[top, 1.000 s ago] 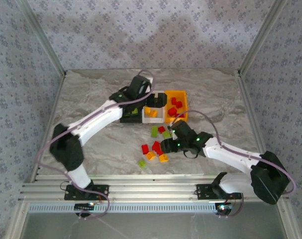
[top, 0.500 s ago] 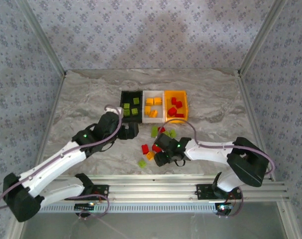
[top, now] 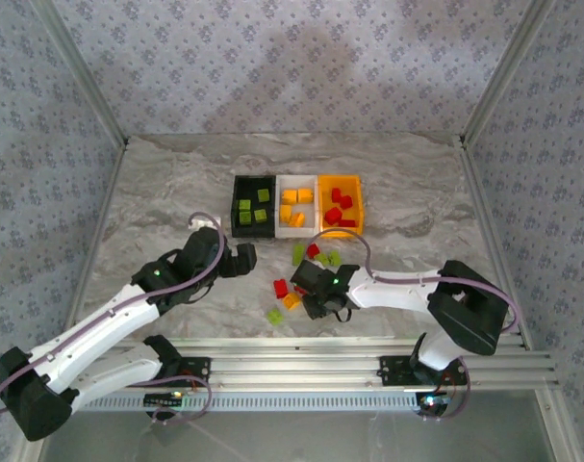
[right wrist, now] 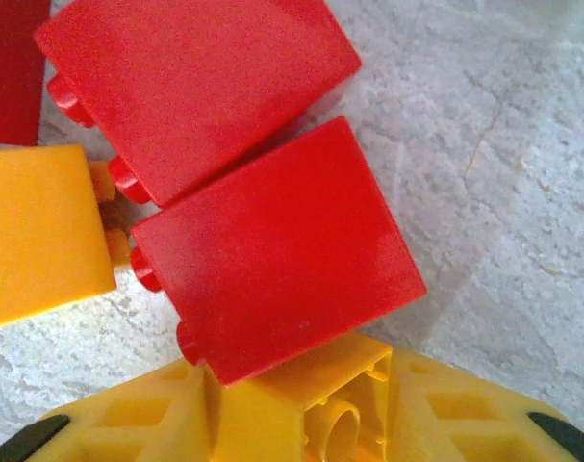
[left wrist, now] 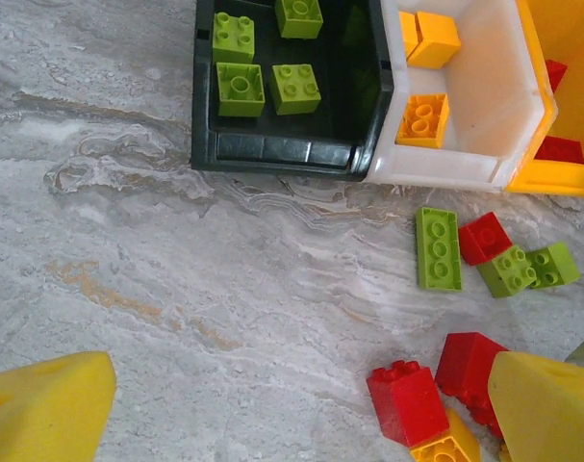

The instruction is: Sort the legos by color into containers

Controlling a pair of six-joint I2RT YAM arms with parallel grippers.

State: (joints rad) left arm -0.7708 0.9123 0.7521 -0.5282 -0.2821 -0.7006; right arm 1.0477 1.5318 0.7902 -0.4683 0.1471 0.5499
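Over the bench (left wrist: 176,289), left fingers (left wrist: 51,409) spread wide near the black bin (left wrist: 272,154); right fingers' (right wrist: 465,419) grip by a red brick (right wrist: 272,260) unclear.

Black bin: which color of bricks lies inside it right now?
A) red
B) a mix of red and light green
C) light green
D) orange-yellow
C: every brick in the black bin is one of the light green bricks, while the orange-yellow bricks sit next door in the white bin.
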